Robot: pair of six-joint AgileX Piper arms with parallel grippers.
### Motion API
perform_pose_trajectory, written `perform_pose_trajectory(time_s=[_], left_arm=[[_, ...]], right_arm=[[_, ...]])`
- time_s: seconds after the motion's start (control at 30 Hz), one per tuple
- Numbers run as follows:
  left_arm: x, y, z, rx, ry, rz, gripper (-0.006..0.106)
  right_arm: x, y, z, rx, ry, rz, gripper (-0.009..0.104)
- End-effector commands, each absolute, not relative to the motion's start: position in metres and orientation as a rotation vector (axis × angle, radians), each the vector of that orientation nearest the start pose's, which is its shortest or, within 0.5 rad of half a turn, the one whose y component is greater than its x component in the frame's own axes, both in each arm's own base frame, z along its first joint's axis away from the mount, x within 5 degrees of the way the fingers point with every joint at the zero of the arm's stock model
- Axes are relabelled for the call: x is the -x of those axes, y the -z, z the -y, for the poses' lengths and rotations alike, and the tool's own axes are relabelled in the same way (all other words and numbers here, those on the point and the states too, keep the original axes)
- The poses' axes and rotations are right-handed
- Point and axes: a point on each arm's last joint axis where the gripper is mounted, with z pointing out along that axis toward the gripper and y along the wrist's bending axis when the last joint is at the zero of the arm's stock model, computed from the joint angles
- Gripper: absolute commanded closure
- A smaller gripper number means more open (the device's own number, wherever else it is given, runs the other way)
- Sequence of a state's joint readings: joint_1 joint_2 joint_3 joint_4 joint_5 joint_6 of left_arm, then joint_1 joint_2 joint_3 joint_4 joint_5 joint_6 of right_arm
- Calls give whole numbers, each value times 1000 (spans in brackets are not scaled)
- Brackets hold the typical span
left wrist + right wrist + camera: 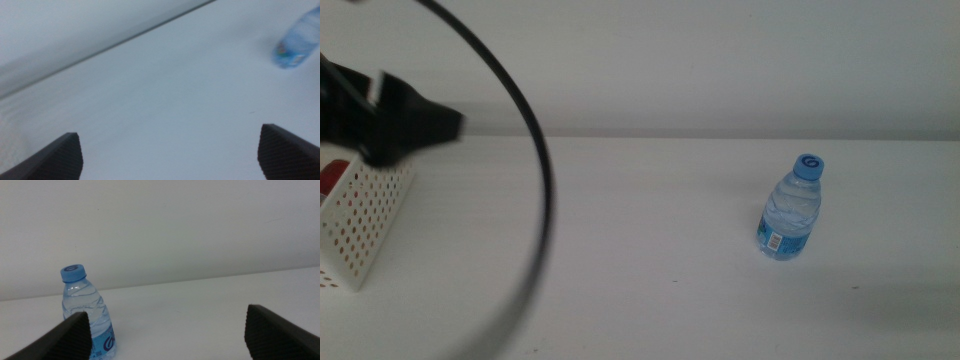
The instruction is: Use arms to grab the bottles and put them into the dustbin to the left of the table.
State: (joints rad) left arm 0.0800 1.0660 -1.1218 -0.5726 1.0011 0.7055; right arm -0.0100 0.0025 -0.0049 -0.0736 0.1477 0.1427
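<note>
A small clear water bottle [790,210] with a blue cap stands upright on the white table, right of centre. My left gripper [438,124] hovers at the far left, just over the white perforated dustbin [365,225]. In its wrist view the left gripper [170,155] has its jaws spread wide with only bare table between them, and the bottle [297,42] shows blurred far off. My right gripper [167,335] is open too, well above the table. The bottle [87,317] stands beyond it, in line with one jaw. The right arm does not show in the middle view.
Something red [332,176] lies inside the dustbin. A thick black cable [542,190] arcs from the left arm down across the left part of the table. The table [650,260] ends at a pale back wall.
</note>
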Motion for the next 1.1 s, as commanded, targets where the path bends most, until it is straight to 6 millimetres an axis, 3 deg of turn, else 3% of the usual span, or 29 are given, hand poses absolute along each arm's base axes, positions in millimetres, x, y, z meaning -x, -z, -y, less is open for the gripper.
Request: perform_pose_trajectory(time_s=[0.0, 0.13, 0.33, 0.8, 1.07], left_arm=[[-177, -395, 44, -564, 318, -2117, 7], [-140, -399, 62, -645, 304, -2151, 7], [-112, -387, 69, -793, 293, -2324, 7], [-114, -397, 82, -693, 485, -2227, 7], [-117, -410, 80, -663, 460, -2149, 7]], right_arm=[[-56, -189, 2, -74, -28, -1634, 13], [-56, -189, 2, -74, -28, -1634, 13], [-56, -189, 2, -74, -28, -1634, 13], [-56, -189, 2, -74, -28, -1634, 13], [-56, -189, 2, -74, -28, -1634, 13]])
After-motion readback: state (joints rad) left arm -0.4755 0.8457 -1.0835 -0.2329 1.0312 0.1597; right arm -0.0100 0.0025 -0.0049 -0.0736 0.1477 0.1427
